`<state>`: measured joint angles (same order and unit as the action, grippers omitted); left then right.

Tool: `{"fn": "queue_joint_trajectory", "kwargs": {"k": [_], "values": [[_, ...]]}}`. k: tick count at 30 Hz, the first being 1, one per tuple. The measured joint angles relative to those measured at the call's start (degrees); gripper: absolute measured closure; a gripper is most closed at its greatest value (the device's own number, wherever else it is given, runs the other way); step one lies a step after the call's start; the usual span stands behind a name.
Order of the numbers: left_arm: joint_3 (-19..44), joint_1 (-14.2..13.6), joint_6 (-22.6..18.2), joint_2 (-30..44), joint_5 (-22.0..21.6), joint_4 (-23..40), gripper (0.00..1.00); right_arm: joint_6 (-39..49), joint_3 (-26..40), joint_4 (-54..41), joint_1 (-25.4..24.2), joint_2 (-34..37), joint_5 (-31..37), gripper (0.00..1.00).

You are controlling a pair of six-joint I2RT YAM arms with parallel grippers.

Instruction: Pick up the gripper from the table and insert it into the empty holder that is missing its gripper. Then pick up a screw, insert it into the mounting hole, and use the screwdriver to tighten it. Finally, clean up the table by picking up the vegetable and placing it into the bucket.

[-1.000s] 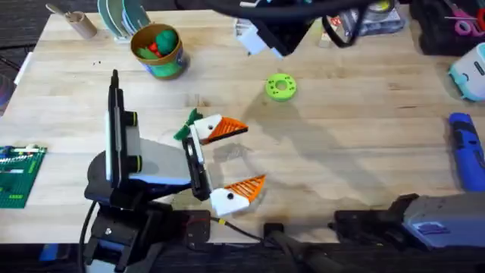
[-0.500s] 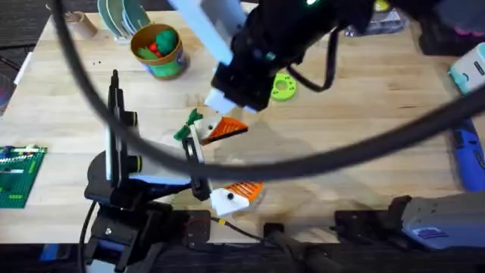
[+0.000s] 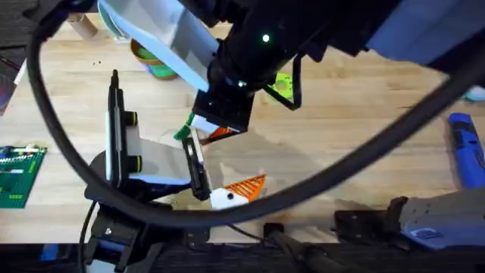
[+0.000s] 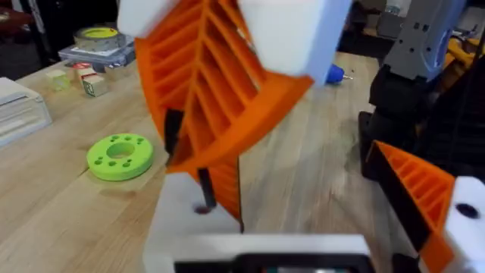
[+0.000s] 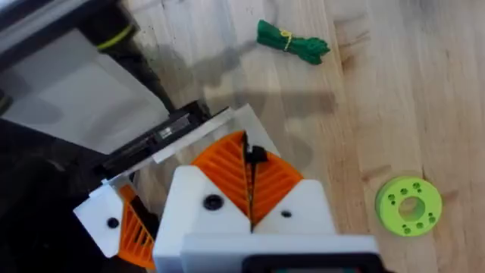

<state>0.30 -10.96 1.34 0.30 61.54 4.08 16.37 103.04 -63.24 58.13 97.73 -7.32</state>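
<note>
My right arm reaches across under the overhead camera, large and dark. Its gripper (image 5: 250, 182) is shut on a small black screw (image 5: 256, 155) pinched between the orange pads. It hovers just over one white holder (image 4: 189, 227) of my left gripper (image 3: 254, 155), close above the mounting hole (image 4: 203, 208). The left gripper stands open, and an orange ribbed tip sits on each white mount (image 3: 223, 199). The green vegetable (image 5: 292, 42) lies on the wood beside the left gripper. The bucket (image 3: 157, 68) is partly hidden at the far left. The blue screwdriver (image 3: 465, 148) lies at the right edge.
A bright green disc (image 5: 409, 206) lies flat past the grippers, near mid-table. A green studded plate (image 3: 19, 174) sits at the left edge. Small boxes and a tape roll (image 4: 98, 34) line the far side. The right arm's cable loops across the overhead view.
The right arm swung in from the far side and came down over the left gripper's upper finger. It now covers part of the bucket and the disc. The left arm stayed still.
</note>
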Motion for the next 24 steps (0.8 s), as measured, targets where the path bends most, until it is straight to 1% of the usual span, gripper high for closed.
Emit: {"fn": "queue_joint_trajectory", "kwargs": {"k": [3,9,24], "values": [[0.00,0.00,0.00,0.01,0.00,0.00,0.008,-0.01,0.00,0.00,0.04,0.00,0.37,0.995],[0.00,0.00,0.00,0.00,0.00,0.00,0.008,0.01,0.00,0.00,0.04,0.27,3.44,0.995],[0.00,0.00,0.00,0.01,0.00,0.00,0.008,-0.05,0.00,-0.02,1.66,0.59,3.67,0.995]]}}
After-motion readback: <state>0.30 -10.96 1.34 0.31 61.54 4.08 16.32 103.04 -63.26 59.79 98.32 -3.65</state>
